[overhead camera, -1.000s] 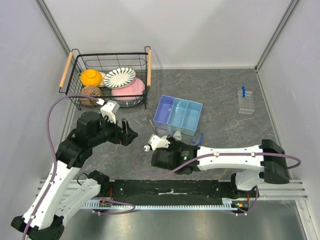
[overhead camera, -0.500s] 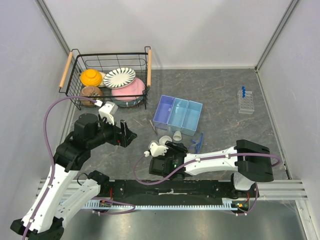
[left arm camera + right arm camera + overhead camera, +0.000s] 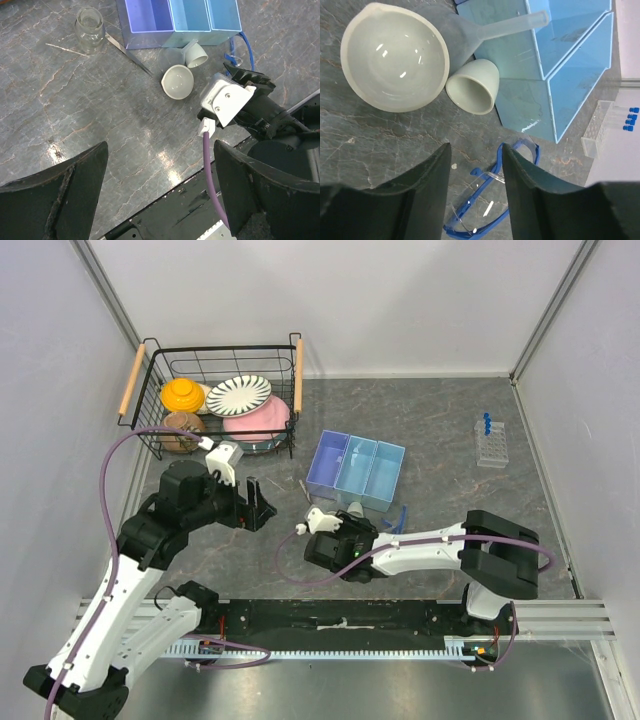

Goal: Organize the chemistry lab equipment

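Left end effector [image 3: 160, 150] hovers over bare counter [image 3: 440, 410], fingers wide apart, nothing held. Right of it a small glass jar [image 3: 90, 22] and the thin metal spatula [image 3: 127, 50] lie loose on the counter near the blue tray [image 3: 357, 470]. Next comes the white dome-shaped dish [image 3: 395, 62], rim up, with the tiny white cup [image 3: 472, 85] tipped on its side just beside it. A clear funnel [image 3: 510, 26] lies behind both, against the tray front. All three tray compartments look empty. Right end effector [image 3: 475, 150] hangs low over this cluster, fingers apart and gripping nothing, with blue-framed glasses [image 3: 485, 205] on the counter under it. Far right, the clear plastic tube rack [image 3: 491, 450] stands well apart with blue-capped tubes [image 3: 487, 422] seated in it. Judged progress is early: the tubes look racked, but nothing is sorted into the tray. Jar, spatula, dish, cup, funnel and glasses are all left to place, and the right arm seems best placed to pick from the cluster.
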`<control>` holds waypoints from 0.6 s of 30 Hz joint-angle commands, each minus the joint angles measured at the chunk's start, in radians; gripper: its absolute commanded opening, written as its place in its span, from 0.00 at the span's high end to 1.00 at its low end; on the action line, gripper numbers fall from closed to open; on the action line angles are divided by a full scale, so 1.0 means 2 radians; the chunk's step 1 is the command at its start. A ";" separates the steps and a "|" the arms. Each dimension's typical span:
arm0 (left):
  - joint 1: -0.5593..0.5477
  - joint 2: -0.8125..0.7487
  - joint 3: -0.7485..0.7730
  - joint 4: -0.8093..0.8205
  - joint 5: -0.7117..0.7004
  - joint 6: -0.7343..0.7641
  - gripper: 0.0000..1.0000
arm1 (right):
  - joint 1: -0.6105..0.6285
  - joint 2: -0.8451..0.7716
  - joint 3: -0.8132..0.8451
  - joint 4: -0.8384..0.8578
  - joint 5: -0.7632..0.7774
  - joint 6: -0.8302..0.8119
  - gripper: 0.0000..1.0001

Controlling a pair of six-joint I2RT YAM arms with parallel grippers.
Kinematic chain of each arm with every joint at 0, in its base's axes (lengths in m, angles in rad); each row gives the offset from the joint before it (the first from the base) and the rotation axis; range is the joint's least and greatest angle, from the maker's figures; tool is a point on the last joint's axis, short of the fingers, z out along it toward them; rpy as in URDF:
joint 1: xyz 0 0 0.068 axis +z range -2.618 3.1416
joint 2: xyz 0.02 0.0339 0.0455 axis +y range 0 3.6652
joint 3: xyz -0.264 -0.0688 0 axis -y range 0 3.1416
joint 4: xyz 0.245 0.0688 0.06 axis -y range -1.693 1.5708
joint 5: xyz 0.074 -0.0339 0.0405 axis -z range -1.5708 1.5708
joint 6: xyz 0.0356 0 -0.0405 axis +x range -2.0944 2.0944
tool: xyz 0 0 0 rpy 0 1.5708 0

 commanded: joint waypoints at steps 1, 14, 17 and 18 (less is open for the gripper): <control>0.001 0.002 0.021 0.005 -0.010 0.002 0.08 | -0.010 0.009 0.003 0.044 -0.021 -0.020 0.50; 0.000 0.012 0.023 0.004 -0.018 0.008 0.08 | -0.037 0.048 0.021 0.082 -0.035 -0.038 0.51; 0.000 0.012 0.024 0.004 -0.019 0.009 0.08 | -0.042 0.045 0.023 0.082 -0.034 -0.051 0.51; 0.000 0.012 0.024 0.004 -0.018 0.009 0.08 | -0.042 0.041 0.024 0.082 -0.034 -0.054 0.51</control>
